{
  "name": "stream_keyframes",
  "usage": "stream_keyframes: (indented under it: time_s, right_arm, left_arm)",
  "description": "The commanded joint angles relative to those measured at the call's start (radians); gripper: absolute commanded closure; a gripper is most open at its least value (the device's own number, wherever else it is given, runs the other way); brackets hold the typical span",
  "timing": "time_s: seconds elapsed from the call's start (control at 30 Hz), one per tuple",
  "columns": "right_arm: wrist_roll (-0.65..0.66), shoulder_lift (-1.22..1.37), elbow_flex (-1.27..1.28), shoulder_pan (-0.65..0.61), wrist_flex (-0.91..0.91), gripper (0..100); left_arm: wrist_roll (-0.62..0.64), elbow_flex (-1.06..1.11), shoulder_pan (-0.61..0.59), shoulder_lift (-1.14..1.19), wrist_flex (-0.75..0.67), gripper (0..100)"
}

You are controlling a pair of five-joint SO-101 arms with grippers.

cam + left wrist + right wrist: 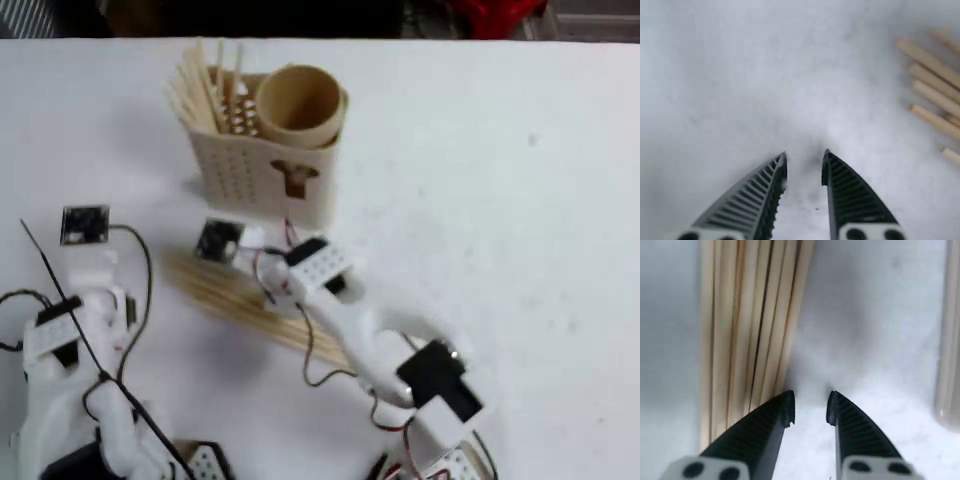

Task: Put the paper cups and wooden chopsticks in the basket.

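Note:
A perforated cream basket [262, 172] stands at the back middle of the table. It holds a paper cup [300, 102] and several upright wooden chopsticks [205, 85]. More chopsticks [245, 305] lie in a bundle on the table in front of the basket. My right gripper [810, 402] is open just above the table, its fingertips beside the bundle of chopsticks [750, 330], with nothing between them. My left gripper [804, 159] is open over bare table, and several chopstick ends [932, 95] lie off to one side of it.
The right arm [380, 345] stretches from the front right across the lying chopsticks. The left arm [75, 330] stands at the front left with loose cables around it. The basket wall [947, 340] lies close beside my right gripper. The table's right half is bare.

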Motion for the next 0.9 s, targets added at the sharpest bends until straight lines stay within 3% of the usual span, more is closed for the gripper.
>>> stream_keyframes:
  time_s: [0.0, 0.27, 0.43, 0.67, 0.87]
  right_arm:
    - [0.009, -0.031, 0.005, -0.002, -0.012, 87.9]
    - [-0.034, 0.073, -0.103, 0.062, -0.001, 88.2]
    - [-0.089, -0.082, -0.137, 0.124, 0.133, 88.2]
    - [-0.035, -0.421, 0.233, -0.053, 0.005, 88.2]
    - [-0.005, -0.357, 0.293, -0.14, -0.051, 88.2]
  left_arm:
    - [0.008, -0.002, -0.007, -0.007, -0.018, 87]
    - [0.008, -0.002, -0.007, -0.007, -0.018, 87]
    - [0.008, -0.002, -0.007, -0.007, -0.018, 87]
    - [0.008, -0.002, -0.007, -0.007, -0.018, 87]
    - [0.008, -0.002, -0.007, -0.007, -0.018, 87]
